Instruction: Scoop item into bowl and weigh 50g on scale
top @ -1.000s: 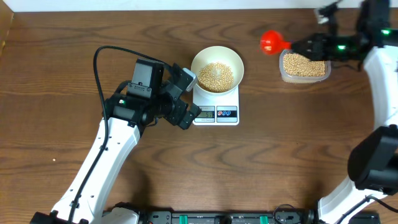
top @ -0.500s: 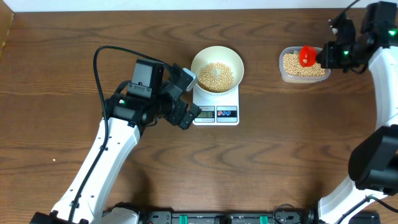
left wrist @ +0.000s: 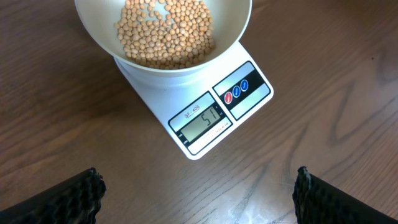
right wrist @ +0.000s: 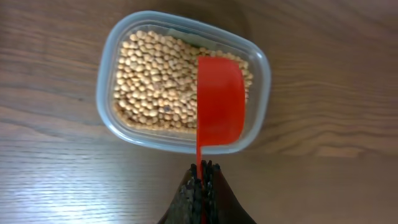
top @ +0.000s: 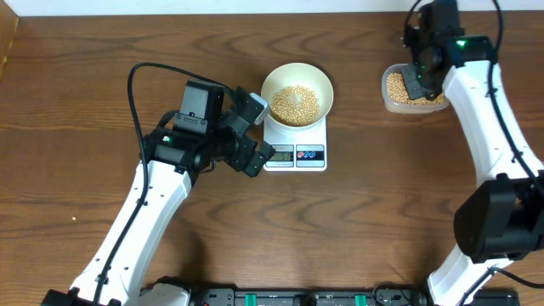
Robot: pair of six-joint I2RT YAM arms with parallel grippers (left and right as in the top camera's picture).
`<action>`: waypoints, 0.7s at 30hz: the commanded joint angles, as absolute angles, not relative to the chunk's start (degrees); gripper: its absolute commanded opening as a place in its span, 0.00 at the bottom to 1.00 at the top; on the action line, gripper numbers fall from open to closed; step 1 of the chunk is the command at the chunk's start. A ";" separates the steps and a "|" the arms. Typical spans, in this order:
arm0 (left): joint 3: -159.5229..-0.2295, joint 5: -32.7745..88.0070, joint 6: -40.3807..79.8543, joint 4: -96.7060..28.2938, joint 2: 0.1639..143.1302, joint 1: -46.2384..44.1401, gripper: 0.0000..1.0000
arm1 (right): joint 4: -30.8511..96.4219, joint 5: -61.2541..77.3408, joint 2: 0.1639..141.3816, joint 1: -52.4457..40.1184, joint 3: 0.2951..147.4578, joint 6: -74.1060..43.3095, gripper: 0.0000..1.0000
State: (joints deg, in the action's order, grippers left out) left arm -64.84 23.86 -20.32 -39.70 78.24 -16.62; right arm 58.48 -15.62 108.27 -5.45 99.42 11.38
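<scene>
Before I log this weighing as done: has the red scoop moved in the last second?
Yes: the red scoop went rightward, from outside the clear tub's left edge to above its beans.

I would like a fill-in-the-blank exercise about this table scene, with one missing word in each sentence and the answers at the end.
1. The bowl stands on the white ____.
2. The right gripper holds a scoop of the colour ____.
3. The left gripper holds nothing, and its jaws are ____.
4. The bowl and the clear tub both hold pale tan ____.
Missing words: scale; red; open; beans.
</scene>
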 commanded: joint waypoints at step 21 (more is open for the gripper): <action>-64.95 23.97 -20.01 -39.86 78.24 -16.58 0.99 | 46.37 38.54 104.49 -9.98 105.10 9.91 0.01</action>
State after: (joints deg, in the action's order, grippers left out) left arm -64.84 23.86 -20.32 -39.70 78.24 -16.62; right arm 46.30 27.83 105.69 -7.38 104.16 10.81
